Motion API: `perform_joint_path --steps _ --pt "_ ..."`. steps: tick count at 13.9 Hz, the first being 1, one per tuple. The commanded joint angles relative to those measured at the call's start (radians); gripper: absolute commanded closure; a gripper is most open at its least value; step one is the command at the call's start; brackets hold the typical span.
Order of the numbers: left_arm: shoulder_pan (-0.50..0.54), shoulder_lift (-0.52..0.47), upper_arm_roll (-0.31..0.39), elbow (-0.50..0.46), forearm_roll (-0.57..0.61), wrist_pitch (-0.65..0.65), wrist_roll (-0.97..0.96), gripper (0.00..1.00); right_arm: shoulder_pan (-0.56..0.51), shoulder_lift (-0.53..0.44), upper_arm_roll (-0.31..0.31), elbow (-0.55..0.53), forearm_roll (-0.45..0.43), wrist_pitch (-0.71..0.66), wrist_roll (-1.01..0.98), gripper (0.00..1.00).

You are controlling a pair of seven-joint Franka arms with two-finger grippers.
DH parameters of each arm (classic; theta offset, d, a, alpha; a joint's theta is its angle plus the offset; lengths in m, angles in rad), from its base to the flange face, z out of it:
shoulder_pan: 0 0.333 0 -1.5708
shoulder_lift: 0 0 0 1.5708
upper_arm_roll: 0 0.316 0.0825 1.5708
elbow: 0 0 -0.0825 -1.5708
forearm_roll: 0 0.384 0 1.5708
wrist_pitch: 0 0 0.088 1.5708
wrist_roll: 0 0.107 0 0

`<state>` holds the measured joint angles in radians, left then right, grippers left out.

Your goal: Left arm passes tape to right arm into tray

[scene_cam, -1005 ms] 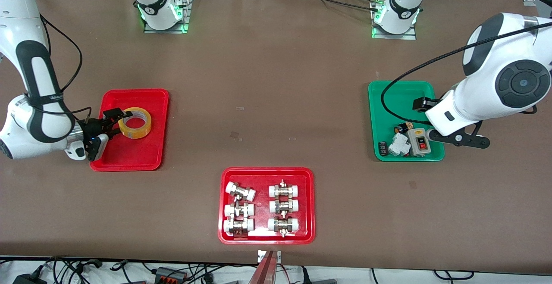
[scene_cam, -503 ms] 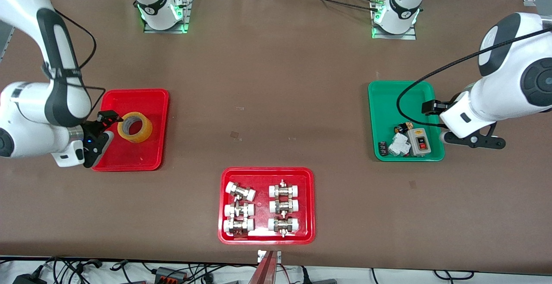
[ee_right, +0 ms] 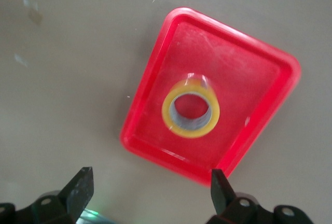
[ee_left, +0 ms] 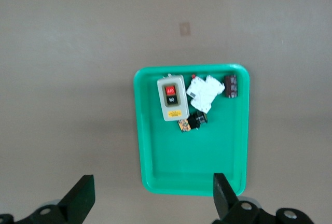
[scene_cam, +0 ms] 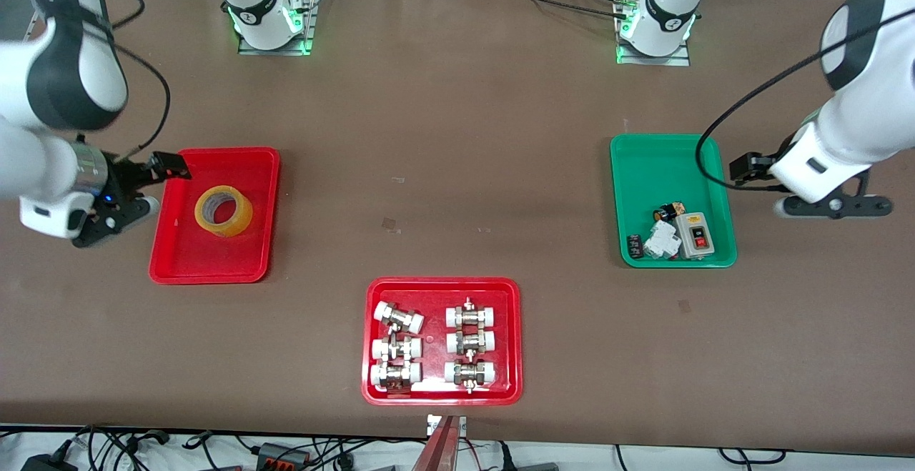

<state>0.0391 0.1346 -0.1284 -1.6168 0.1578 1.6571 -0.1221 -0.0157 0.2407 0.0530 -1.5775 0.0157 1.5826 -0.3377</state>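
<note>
One tape (scene_cam: 224, 211) flat in one tray (scene_cam: 214, 264), grippers apart.

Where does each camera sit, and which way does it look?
Front view: high across the table, facing both arm bases; shows both arms, tape in the plain red tray.
Left wrist view: over the green tray, looking down; left pincer open.
Right wrist view: looking down on tape and plain red tray; right pincer open.
Shared: front and right wrist views show the tape; front and left wrist views show the green tray.
</note>
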Motion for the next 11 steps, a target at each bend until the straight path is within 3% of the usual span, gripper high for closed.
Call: perform_joint_path --steps 1,4,9,11 --pt "0.018 -0.020 0.010 0.018 -0.030 0.007 -0.050 0.00 0.051 -0.147 -0.001 -0.045 -0.017 -0.058 0.257 0.00" --pt "0.018 -0.038 -0.005 0.023 -0.079 0.003 -0.054 0.00 0.072 -0.224 0.001 -0.055 -0.017 -0.079 0.356 0.00" --pt "0.018 -0.058 -0.004 0.057 -0.093 -0.074 -0.011 0.00 0.076 -0.357 -0.002 -0.160 -0.013 -0.018 0.407 0.00" --pt "0.016 -0.059 -0.005 0.058 -0.124 -0.092 -0.011 0.00 0.071 -0.362 -0.010 -0.158 -0.010 -0.013 0.407 0.00"
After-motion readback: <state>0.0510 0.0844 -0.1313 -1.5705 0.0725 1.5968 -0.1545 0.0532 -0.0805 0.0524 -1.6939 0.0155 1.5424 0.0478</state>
